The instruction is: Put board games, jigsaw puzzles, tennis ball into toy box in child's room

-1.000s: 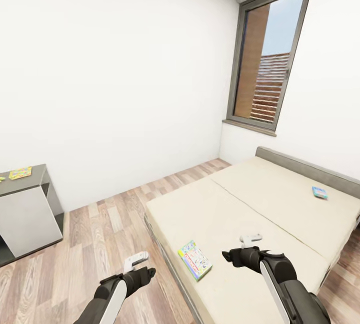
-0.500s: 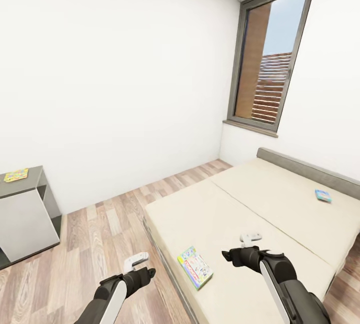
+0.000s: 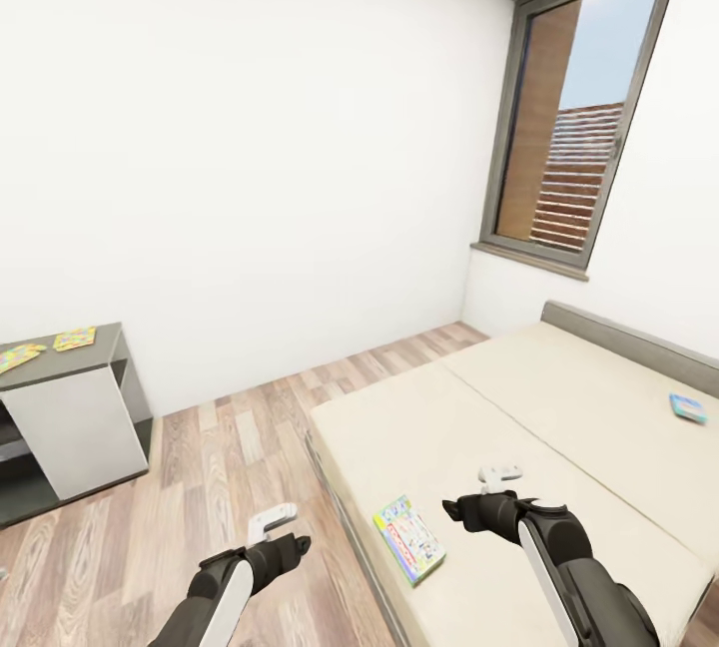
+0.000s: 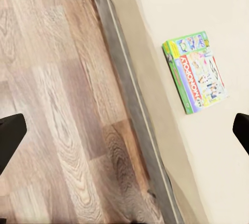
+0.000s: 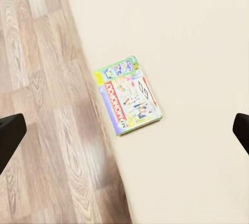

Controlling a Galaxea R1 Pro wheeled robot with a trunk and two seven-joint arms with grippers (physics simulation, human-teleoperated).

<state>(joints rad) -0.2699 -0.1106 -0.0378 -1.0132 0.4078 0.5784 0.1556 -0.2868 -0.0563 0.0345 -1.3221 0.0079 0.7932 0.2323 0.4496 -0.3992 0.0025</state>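
Room: white walls, wood-plank floor (image 3: 240, 447) in warm brown streaks, tall dark-framed window (image 3: 589, 118) at the right.
Change since earlier: the whole head view has swung, so the window, bed and cabinet each sit further right in the picture than half a second ago; a second patterned box has come into sight on the cabinet top. The arms hold the same pose in the view.
Bed: wide beige mattress (image 3: 559, 447) with a matte, cloth-like surface and a seam down the middle, dark grey frame, low grey headboard along the far side.
Monopoly board game: flat rectangular box (image 3: 409, 539), green-edged with a red title band, lying flat on the mattress near the edge that faces the floor; also seen from the left wrist (image 4: 196, 72) and the right wrist (image 5: 127, 95).
Blue board game: small flat box (image 3: 688, 407) on the far part of the mattress, near the headboard, well apart from the Monopoly one.
Cabinet: dark grey top with a pale front panel (image 3: 75, 422), boxy, standing at the left wall.
Jigsaw puzzles: two flat bright-patterned boxes (image 3: 74, 338) (image 3: 17, 357) lying on the cabinet top, near each other.
Left gripper: (image 3: 272, 522) over the floor beside the bed, fingers spread wide, nothing between them.
Right gripper: (image 3: 499, 475) over the mattress, jaws wide apart, holding nothing.
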